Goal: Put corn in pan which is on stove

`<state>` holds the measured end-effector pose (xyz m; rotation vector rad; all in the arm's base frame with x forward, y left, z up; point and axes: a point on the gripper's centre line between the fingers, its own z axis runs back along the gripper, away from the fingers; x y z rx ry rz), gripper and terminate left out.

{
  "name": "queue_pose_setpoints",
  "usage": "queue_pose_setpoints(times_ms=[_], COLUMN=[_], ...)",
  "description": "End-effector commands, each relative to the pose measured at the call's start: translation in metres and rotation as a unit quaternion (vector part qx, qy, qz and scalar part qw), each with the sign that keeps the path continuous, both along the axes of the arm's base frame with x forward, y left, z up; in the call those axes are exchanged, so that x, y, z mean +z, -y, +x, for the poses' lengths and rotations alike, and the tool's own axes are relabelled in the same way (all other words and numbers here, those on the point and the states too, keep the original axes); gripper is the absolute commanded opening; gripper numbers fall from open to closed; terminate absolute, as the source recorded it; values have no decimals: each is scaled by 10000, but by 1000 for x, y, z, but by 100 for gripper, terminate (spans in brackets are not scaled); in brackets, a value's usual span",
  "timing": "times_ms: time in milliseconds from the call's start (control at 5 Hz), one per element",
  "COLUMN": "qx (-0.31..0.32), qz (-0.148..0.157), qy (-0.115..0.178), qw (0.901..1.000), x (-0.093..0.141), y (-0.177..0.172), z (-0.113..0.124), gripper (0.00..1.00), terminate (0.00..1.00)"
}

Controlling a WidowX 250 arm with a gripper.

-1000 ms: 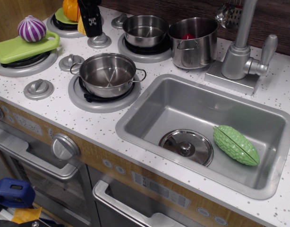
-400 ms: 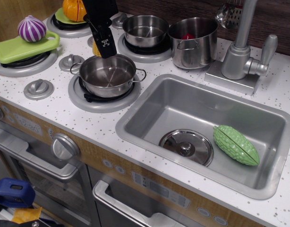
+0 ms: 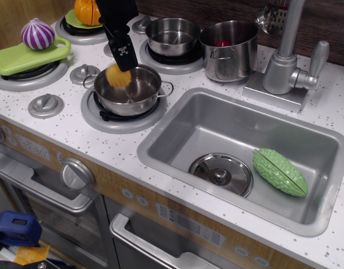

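The corn (image 3: pixel 117 75), small and yellow-orange, is in mid-air, falling into the pan (image 3: pixel 141 92). The pan is a shallow steel one with wire loop handles, and it sits on the front burner ring of the stove (image 3: pixel 105 120). My black gripper (image 3: pixel 123 60) hangs just above the pan's back left rim. Its fingertips are right over the corn and apart from it. The gripper looks open and holds nothing.
A smaller steel pan (image 3: pixel 172 35) and a tall pot (image 3: pixel 231 47) stand on the back burners. A sink (image 3: pixel 177 112) on the right holds a lid (image 3: pixel 221 174) and a green gourd (image 3: pixel 279 171). A faucet (image 3: pixel 287 61) stands behind it. A purple bulb (image 3: pixel 37 33) on a green board and an orange fruit (image 3: pixel 85 10) are at the left.
The gripper moved from the back left to above the pan carrying the corn. The corn is dropping from the fingers into the pan.
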<state>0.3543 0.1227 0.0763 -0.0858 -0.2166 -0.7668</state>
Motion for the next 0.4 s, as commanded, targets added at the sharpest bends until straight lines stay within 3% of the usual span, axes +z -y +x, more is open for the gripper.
queue_pose_setpoints(times_ms=[0, 200], qx=[31, 31], qz=[89, 89], qy=[204, 204], qw=[9997, 9997], x=[15, 15], y=[-5, -5], z=[3, 3], gripper=[100, 100], terminate=[0, 100])
